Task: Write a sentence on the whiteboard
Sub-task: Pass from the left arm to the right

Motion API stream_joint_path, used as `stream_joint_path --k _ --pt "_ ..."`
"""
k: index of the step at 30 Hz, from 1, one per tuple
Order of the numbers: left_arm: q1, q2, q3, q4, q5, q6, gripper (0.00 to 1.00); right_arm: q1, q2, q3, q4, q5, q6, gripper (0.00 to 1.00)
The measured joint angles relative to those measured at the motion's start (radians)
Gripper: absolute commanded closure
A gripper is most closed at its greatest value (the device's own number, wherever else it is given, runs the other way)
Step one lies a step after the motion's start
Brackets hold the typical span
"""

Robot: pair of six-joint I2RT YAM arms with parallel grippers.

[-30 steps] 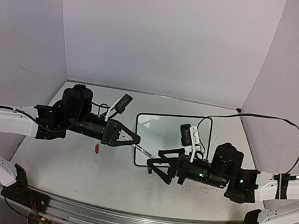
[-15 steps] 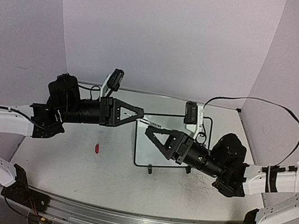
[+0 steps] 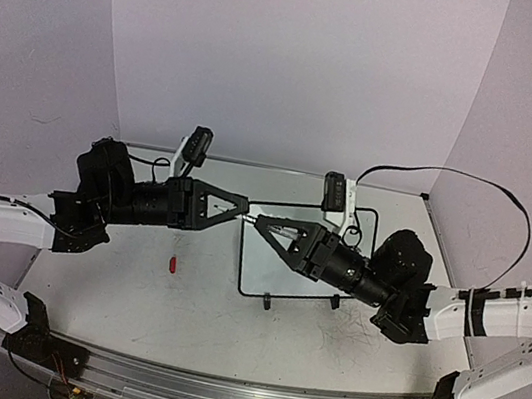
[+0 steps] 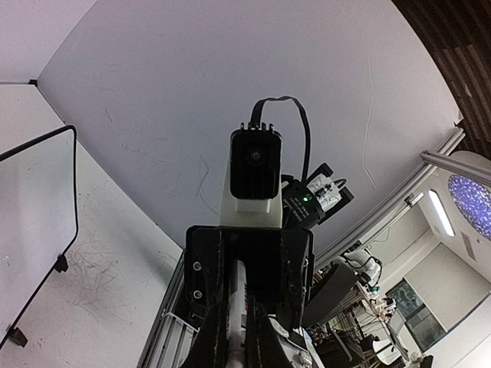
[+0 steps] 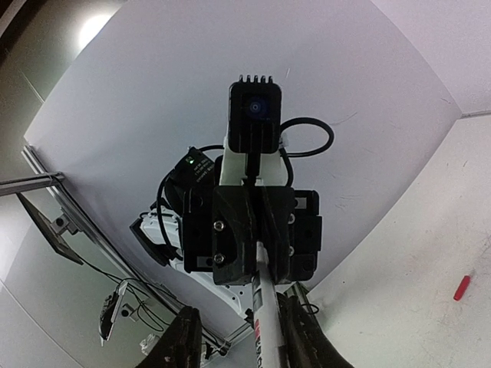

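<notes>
So the left gripper (image 3: 243, 206) is clamping the white marker (image 3: 252, 215), nose to nose with the right gripper (image 3: 260, 223), whose fingers are sitting apart either side of it. The whiteboard (image 3: 267, 273) is sitting mid-frame under the right arm, red cap (image 3: 173, 264) lying frame-left of it.

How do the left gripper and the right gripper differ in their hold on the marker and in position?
The left gripper is clamped shut on the marker; the right gripper stands open around it, with a gap on one side. Seen from above, the right gripper overlaps the whiteboard; the left gripper lies left of it. Both are black and point tip to tip.
</notes>
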Motion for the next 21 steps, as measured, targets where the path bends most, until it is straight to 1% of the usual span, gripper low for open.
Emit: stream_joint_path --k 3,7,10,13,15,19,21 --pt "0.000 -0.022 -0.010 -0.001 0.001 0.000 1.00 -0.004 0.000 0.000 0.002 -0.015 -0.002 0.60" --pt "0.000 -0.031 -0.010 0.000 0.003 0.000 1.00 -0.005 0.012 0.015 0.001 -0.040 -0.004 0.69" --pt "0.001 -0.030 -0.010 0.001 0.004 0.000 1.00 -0.005 0.053 0.065 -0.006 -0.069 0.003 0.74" --pt "0.009 -0.031 -0.010 0.010 -0.003 0.000 1.00 -0.011 0.076 0.085 -0.007 -0.085 0.012 0.83" --pt "0.011 -0.032 -0.010 0.012 -0.007 0.000 1.00 -0.015 0.084 0.089 -0.008 -0.090 0.018 0.86" --pt "0.012 -0.036 -0.011 0.016 -0.011 0.000 1.00 -0.017 0.089 0.092 -0.009 -0.089 0.025 0.86" --pt "0.012 -0.036 -0.014 0.018 -0.012 0.000 1.00 -0.017 0.089 0.092 -0.011 -0.085 0.027 0.82"
